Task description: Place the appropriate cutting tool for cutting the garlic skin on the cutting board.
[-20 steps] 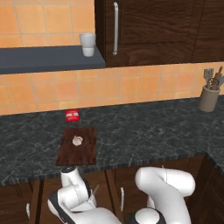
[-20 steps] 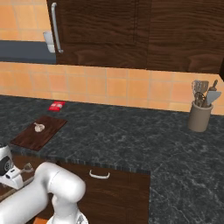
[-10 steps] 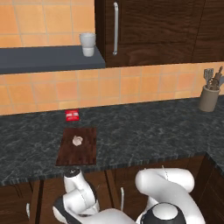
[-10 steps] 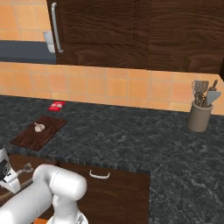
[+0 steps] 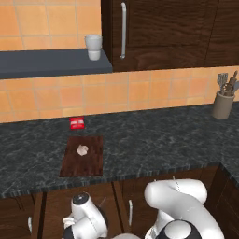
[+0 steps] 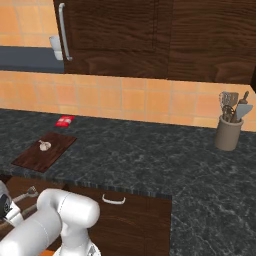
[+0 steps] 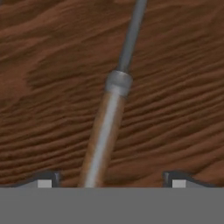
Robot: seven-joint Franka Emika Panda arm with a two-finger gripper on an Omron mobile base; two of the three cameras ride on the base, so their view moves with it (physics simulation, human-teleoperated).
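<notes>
The arm has sunk lower below the table's (image 5: 154, 140) front edge over the last second, reaching down into the drawer space. The tool (image 7: 109, 181) has its tips spread wide, and a wooden-handled utensil lies between them on brown wood, handle at 6 o'clock, thin metal shaft toward 12. Nothing is pinched yet; a grasp looks close. Up top, the cutting board (image 5: 91, 161) waits with the garlic (image 5: 82, 150) on it, at 6 o'clock from the red packet (image 5: 76, 123).

My arm folds low below the desk edge, wrist bent down. My hand (image 7: 109, 181) points downward, fingers (image 7: 46, 180) spread wide apart, touching nothing.
</notes>
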